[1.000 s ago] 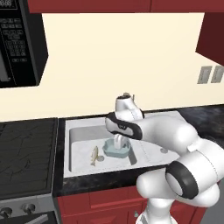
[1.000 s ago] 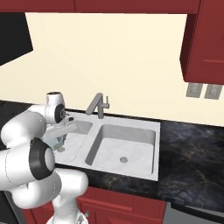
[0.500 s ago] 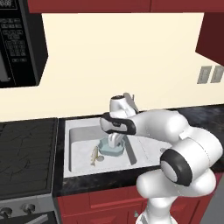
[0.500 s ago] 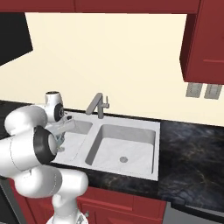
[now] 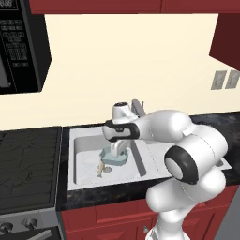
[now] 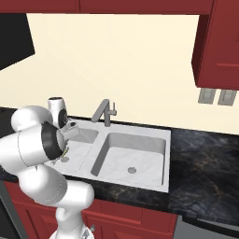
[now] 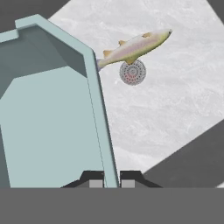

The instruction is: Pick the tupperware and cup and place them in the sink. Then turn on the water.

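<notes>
- Hand view: the gripper (image 7: 111, 178) is seen with its two dark fingertips (image 7: 92, 178) close together, one on each side of the thin wall of the tupperware (image 7: 48, 118), so the rim is pinched between them.
- The tupperware, pale blue-grey and shallow, is seen from close up on the left of this view, with its inner floor and angled corners visible.
- Beyond its wall, a small tan fish (image 7: 133, 46) is seen lying on the marbled grey basin floor, just beside a round drain (image 7: 132, 72).
- Left base view: the gripper (image 5: 117, 151) is lowered into the left basin of the sink (image 5: 75, 140), clamped on the tupperware (image 5: 115, 157), which is held above the basin floor near the centre divider.
- The fish (image 5: 100, 168) is seen just to the left of the container, in the same basin.
- A grey faucet (image 5: 137, 107) is partly hidden behind the white arm.
- Right base view: the faucet (image 6: 103, 111) is seen behind the centre divider of the sink (image 6: 154, 186), and the right basin is shown with its drain (image 6: 132, 170).
- A black stovetop (image 5: 28, 164) is seen to the left of the sink, with a black microwave (image 5: 21, 44) above it.
</notes>
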You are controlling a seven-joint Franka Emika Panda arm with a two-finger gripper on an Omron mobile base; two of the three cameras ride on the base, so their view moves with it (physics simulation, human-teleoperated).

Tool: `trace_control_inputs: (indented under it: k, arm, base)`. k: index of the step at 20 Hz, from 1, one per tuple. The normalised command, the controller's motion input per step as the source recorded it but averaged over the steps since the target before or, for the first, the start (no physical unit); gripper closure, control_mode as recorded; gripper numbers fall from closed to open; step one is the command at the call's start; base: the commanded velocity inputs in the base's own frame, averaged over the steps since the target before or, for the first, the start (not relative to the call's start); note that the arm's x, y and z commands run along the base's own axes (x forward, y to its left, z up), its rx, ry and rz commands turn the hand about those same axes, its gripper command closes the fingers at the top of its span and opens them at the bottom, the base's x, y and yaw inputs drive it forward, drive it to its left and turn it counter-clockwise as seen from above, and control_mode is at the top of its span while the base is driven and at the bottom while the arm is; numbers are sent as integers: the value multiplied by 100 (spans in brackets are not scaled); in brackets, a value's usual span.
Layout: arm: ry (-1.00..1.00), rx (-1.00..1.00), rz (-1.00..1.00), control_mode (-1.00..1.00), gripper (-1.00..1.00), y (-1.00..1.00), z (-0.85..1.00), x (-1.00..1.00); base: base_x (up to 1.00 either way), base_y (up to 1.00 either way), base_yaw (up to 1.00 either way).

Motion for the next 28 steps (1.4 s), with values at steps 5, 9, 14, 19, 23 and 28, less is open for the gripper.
trace_control_inputs:
  k: [5, 9, 14, 19, 23, 28]
  arm:
    - [0, -3, -12, -100, 100, 30, -9, 22]
    - [0, -2, -12, -100, 100, 21, -1, 22]
    - [0, 0, -15, -100, 100, 5, -4, 7]
    - [0, 0, -23, -100, 100, 0, -8, 0]
    - [0, 0, -29, -100, 100, 0, -11, -1]
    - [-3, 0, -30, -100, 100, 4, -3, 0]
  base:
    - [0, 0, 0]
    - [0, 0, 0]
    - [0, 0, 0]
    - [0, 0, 0]
    - [0, 0, 0]
    - [0, 0, 0]
